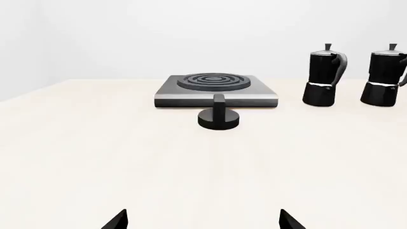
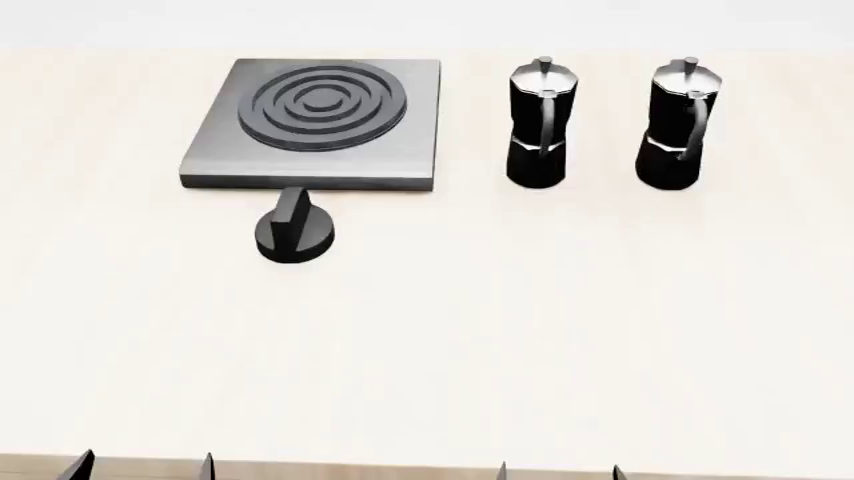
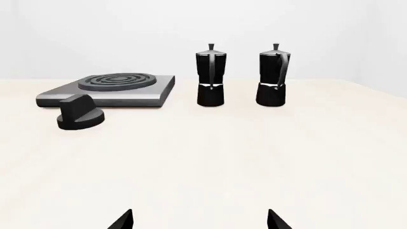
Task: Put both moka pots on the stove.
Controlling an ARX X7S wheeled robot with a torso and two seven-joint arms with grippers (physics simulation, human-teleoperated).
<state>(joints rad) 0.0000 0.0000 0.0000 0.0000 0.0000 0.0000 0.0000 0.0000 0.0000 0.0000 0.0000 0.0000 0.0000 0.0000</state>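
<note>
Black faceted moka pots (image 2: 539, 125) (image 2: 681, 126) are seen upright, side by side, beside the stove (image 2: 214, 155), not on it | judged rigid, top-heavy, smooth; waist band or handle suggested for grasping | lids shut, contents hidden; burner bare | left gripper (image 1: 202, 220) and right gripper (image 3: 199, 220) spread wide, empty, well short.

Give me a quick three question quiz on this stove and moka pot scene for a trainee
1. True or false: one moka pot already stands on the stove.
2. What lies on the table just in front of the stove? A) a knob B) a spoon C) a cup
3. Fill in: both pots stand to the stove's ____ in the head view.

Key:
1. False: the nearer moka pot and the farther moka pot both stand on the table.
2. A, the black knob.
3. Right.
</note>
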